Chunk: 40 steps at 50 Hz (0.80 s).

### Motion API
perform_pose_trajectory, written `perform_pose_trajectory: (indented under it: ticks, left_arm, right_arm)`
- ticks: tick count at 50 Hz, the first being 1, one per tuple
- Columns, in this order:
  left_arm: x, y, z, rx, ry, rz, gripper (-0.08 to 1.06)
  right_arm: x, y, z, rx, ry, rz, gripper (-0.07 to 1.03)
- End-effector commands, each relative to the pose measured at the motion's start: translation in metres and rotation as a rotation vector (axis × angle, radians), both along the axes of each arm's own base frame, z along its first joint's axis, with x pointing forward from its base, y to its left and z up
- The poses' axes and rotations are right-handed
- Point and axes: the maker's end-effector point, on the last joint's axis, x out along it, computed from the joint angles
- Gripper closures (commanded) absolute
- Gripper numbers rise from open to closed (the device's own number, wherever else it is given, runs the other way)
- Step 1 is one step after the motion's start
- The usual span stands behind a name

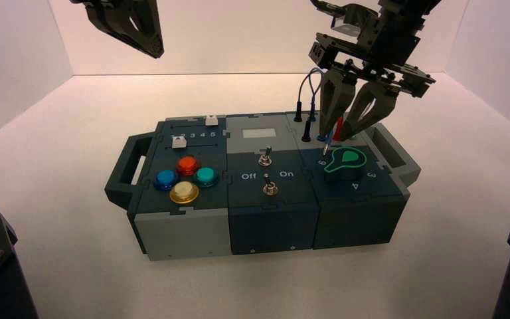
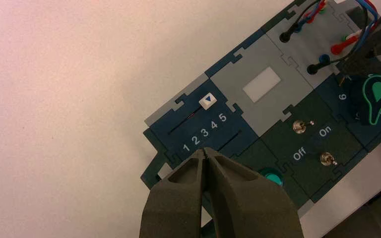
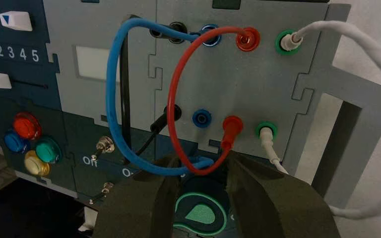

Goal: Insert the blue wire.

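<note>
The blue wire (image 3: 110, 89) runs from the upper blue socket (image 3: 209, 35) in a wide arch. Its free blue plug (image 3: 198, 162) hangs off the panel, short of the empty lower blue socket (image 3: 201, 118). My right gripper (image 3: 202, 169) is open around that plug, which lies close against one finger while the other stands well clear. In the high view the right gripper (image 1: 340, 133) hovers over the box's back right corner, and the plug's silver pin (image 1: 327, 145) points down beside the green knob (image 1: 346, 159). My left gripper (image 1: 129, 26) is shut, parked high at the back left.
A red wire (image 3: 176, 89) loops across the blue one, and its plug sits beside the empty socket. A black wire (image 3: 124, 99) and white wires (image 3: 357, 44) fill the neighbouring sockets. The box (image 1: 186, 232) also carries toggle switches (image 1: 264, 158), coloured buttons (image 1: 186, 178) and sliders.
</note>
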Motion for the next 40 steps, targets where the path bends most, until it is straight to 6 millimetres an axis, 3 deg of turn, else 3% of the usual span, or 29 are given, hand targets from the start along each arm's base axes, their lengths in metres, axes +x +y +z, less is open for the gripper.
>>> perform_pose_trajectory:
  ticks: [1, 17, 22, 34, 40]
  left_arm:
    - [0.004, -0.004, 0.009, -0.015, -0.022, -0.005, 1.01]
    - [0.003, -0.003, 0.008, -0.012, -0.016, -0.004, 1.01]
    - [0.003, -0.003, 0.008, -0.01, -0.017, -0.006, 1.01]
    - [0.003, -0.003, 0.008, -0.007, -0.018, -0.007, 1.01]
    - [0.003, -0.003, 0.007, -0.005, -0.017, -0.008, 1.01]
  right_arm:
    - [0.008, 0.006, 0.007, 0.02, -0.023, -0.003, 0.53]
    - [0.01, 0.007, 0.005, 0.018, -0.018, -0.005, 0.54]
    - [0.01, 0.007, 0.003, 0.015, -0.011, -0.005, 0.63]
    - [0.008, 0.006, -0.01, -0.006, 0.022, -0.006, 0.98]
    - [0.01, 0.005, -0.01, -0.009, 0.009, -0.004, 0.99]
